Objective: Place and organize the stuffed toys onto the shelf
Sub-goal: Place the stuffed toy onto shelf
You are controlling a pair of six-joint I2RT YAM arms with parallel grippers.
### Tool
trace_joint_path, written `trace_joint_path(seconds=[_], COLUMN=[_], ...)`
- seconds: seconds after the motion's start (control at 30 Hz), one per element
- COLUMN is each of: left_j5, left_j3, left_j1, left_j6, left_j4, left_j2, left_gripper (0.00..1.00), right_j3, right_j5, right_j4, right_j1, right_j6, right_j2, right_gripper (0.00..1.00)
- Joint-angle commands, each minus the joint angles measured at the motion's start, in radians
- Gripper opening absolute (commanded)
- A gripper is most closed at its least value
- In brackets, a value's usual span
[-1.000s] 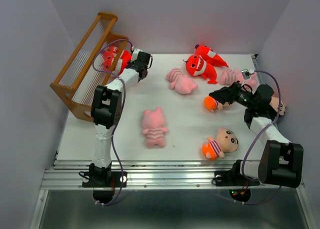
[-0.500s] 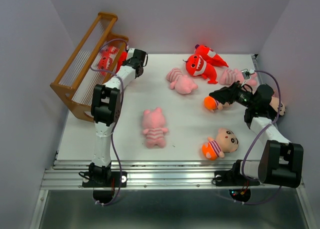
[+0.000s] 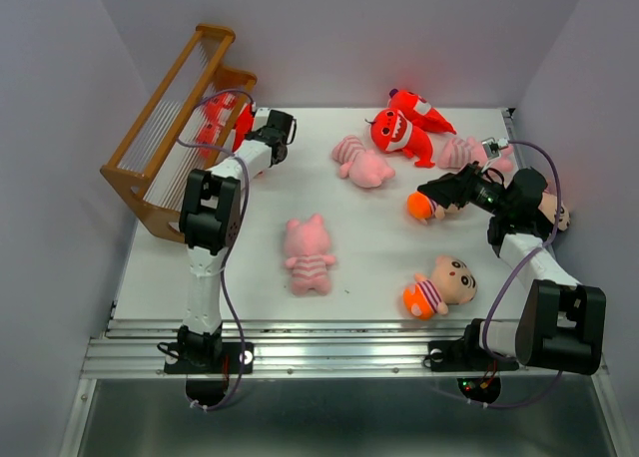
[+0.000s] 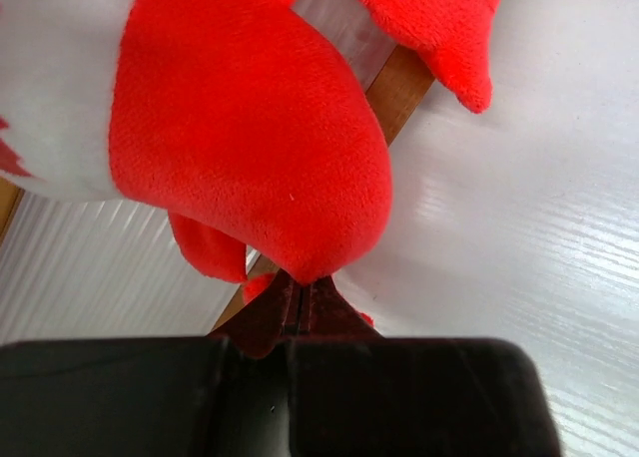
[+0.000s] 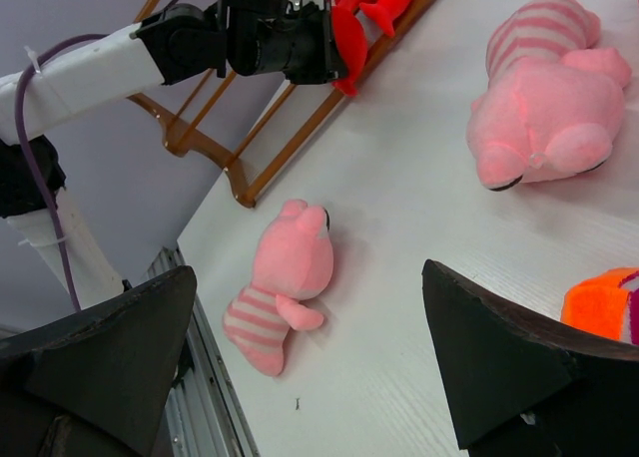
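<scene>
Nearest you, toward the right end of the table's [image 3: 379, 247] near edge, a boy doll [image 3: 440, 286] lies on its side: round tan head, striped shirt, orange bottom. Left of it, mid-table, a pink pig [image 3: 308, 254] lies with its striped half toward you.

Further back on the right, your right claw [image 3: 431, 198] is spread wide and holds nothing. A second boy doll [image 3: 418, 207] shows its orange bottom and part of its striped shirt, just beside the claw and outside the fingers, not between them. A third doll [image 3: 561, 216] peeks out behind that arm at the right edge (mostly hidden, so count it with caution). That makes three dolls.

Pigs also come to three: the second pig [image 3: 361, 162] lies far centre, the third pig [image 3: 469, 155] near the far right corner. By the far edge a toothy red monster [image 3: 397, 133] lies just in front of a far red monster [image 3: 419, 109].

At the far left corner stands the shelf [image 3: 165, 128], a brown wooden stepped frame with thin pale bars. Your left claw [image 4: 302, 299] is pressed together on a fold of the held red monster [image 4: 250, 148]. This fuzzy plush toy sits right at the fingertips, with a brown shelf rail behind it. That is three monsters you can count for sure.
</scene>
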Motion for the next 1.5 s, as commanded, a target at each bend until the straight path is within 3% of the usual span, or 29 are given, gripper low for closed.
trace_joint_path(seconds=[0.0, 0.6, 1.3, 1.47], left_j5=[-0.066, -0.086, -0.035, -0.012], left_j3=[-0.032, 0.015, 0.256, 0.257], left_j1=[-0.008, 0.033, 0.065, 0.068], left_j6=[-0.030, -0.018, 0.069, 0.063], left_j4=[0.021, -0.025, -0.053, -0.059], left_j2=[-0.113, -0.078, 0.085, 0.094], left_gripper=[0.00, 0.00, 0.00, 0.13], right_j3=[0.015, 0.017, 0.015, 0.017], right_j5=[-0.017, -0.020, -0.017, -0.017], right_j4=[0.032, 0.032, 0.030, 0.032], right_j1=[-0.008, -0.008, -0.017, -0.017], right_j6=[-0.010, -0.010, -0.015, -0.015], right_j2=[-0.021, -0.032, -0.024, -0.022], right_gripper=[1.00, 1.00, 1.00, 1.00])
